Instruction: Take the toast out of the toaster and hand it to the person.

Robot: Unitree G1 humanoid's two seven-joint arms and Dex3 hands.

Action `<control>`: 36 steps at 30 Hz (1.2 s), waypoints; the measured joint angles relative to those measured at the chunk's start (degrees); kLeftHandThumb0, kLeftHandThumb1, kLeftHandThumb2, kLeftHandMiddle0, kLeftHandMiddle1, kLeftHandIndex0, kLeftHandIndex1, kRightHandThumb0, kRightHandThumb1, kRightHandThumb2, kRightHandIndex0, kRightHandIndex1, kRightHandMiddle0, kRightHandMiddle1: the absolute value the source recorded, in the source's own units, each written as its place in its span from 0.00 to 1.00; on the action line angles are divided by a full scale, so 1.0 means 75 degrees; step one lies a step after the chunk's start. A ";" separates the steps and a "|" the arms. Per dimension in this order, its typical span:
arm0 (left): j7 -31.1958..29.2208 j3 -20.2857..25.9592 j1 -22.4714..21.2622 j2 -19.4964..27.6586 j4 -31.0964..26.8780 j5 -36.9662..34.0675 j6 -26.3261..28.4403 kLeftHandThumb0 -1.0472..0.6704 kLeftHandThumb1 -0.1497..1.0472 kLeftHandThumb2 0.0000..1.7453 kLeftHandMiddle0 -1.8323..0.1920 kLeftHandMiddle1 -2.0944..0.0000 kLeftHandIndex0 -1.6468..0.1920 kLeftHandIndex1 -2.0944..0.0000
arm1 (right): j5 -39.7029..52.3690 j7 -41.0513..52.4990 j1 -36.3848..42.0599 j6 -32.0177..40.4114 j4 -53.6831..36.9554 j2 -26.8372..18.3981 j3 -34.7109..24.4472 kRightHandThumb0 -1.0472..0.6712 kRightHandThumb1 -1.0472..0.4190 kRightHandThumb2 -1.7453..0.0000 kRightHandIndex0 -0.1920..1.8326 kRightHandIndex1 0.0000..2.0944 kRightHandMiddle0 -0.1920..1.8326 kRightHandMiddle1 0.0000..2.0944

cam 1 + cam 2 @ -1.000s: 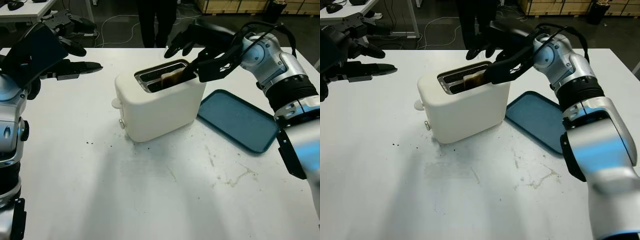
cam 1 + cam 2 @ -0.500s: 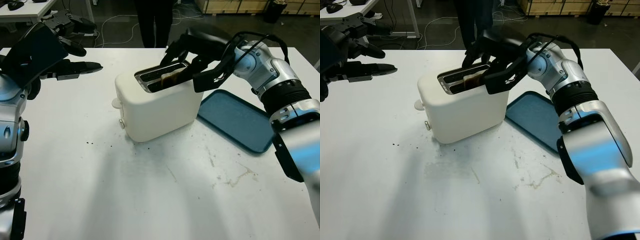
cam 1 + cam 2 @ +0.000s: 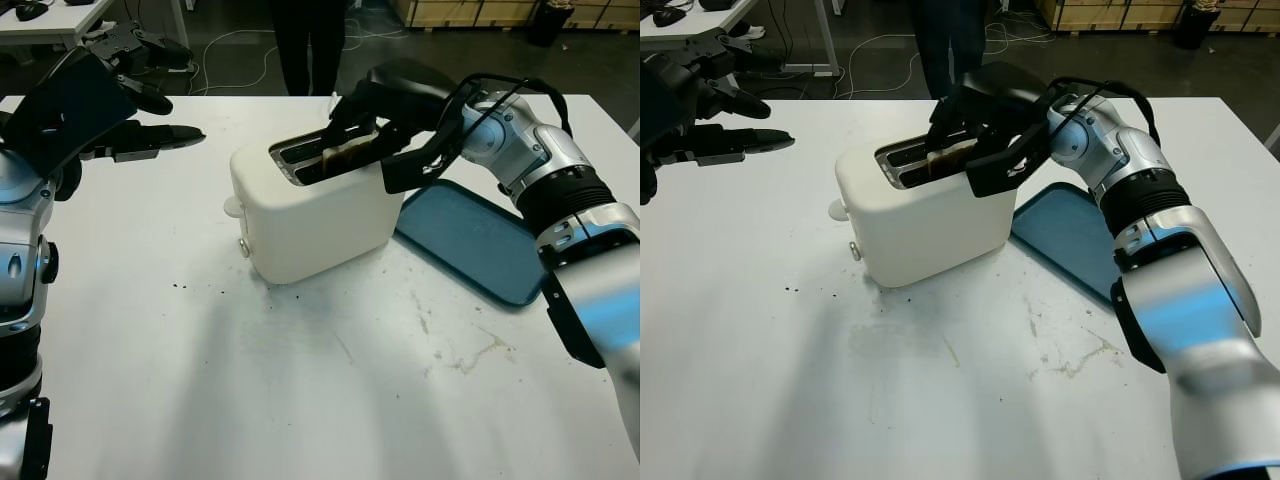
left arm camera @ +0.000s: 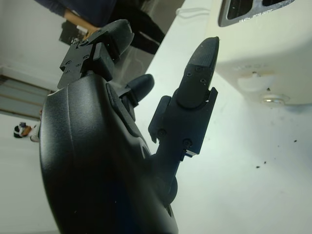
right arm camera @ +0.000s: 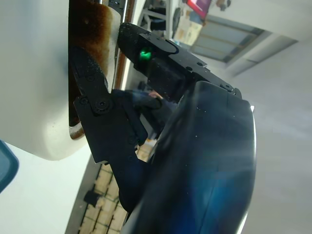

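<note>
Your right hand (image 3: 372,118) is over the white toaster (image 3: 318,215) at mid-table, its fingers (image 5: 95,80) still open around the browned toast (image 3: 347,155), which stands in the near slot. Your left hand (image 3: 95,115) is open, held above the table's far left, well apart from the toaster. A blue tray (image 3: 478,240) lies just right of the toaster. A person (image 3: 312,40) in dark trousers stands beyond the table's far edge.

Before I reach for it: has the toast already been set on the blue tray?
No, the toast sits in the toaster slot, at the right hand.
</note>
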 measured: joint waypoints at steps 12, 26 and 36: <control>0.0023 0.0000 0.0006 -0.0002 -0.0003 0.0000 0.0000 0.43 0.80 0.00 0.91 0.38 0.84 0.61 | -0.0732 -0.1407 0.0039 -0.0395 0.0119 -0.0030 0.0312 0.23 0.10 0.99 0.67 0.83 0.58 0.71; 0.0080 0.0000 0.0047 -0.0008 -0.0003 0.0000 -0.0004 0.44 0.79 0.00 0.90 0.39 0.84 0.61 | -0.1121 -0.2268 -0.0010 -0.0532 0.0507 -0.0067 0.0351 0.26 0.09 0.96 0.65 0.83 0.54 0.83; 0.0105 0.0014 0.0063 -0.0097 -0.0004 -0.0004 -0.0017 0.44 0.79 0.00 0.90 0.38 0.84 0.60 | 0.0008 -0.1635 -0.0410 -0.0434 0.0628 -0.0138 -0.0815 0.31 0.09 0.98 0.67 0.77 0.56 0.82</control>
